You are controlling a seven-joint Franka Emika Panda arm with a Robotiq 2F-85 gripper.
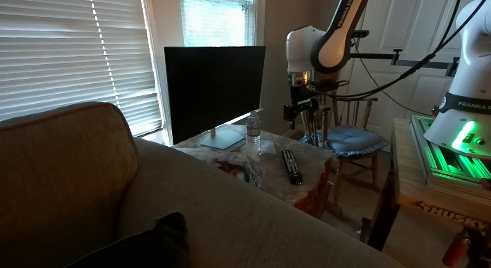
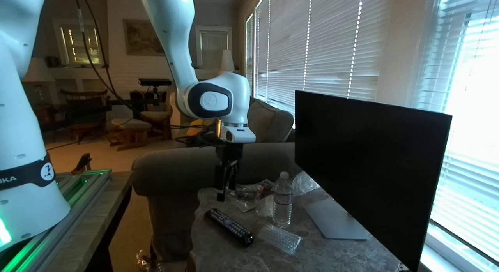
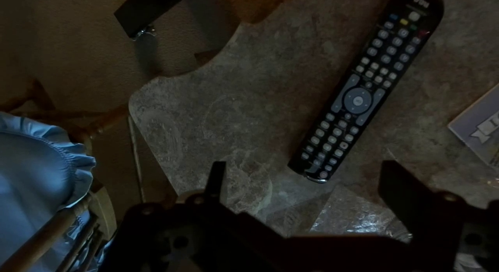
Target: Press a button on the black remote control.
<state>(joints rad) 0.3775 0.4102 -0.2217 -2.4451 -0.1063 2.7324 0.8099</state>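
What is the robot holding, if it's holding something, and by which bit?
Nothing. The gripper is open, and the black remote control lies on the table.

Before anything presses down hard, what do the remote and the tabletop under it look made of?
Remote: probably black plastic, smooth and fairly glossy, with small glints at its ends. Tabletop: stone or stone-look laminate, given its mottled grey-brown pattern; finish looks rather dull.

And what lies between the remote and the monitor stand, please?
An upright bottle and bubble wrap are between the remote and the stand in an exterior view.
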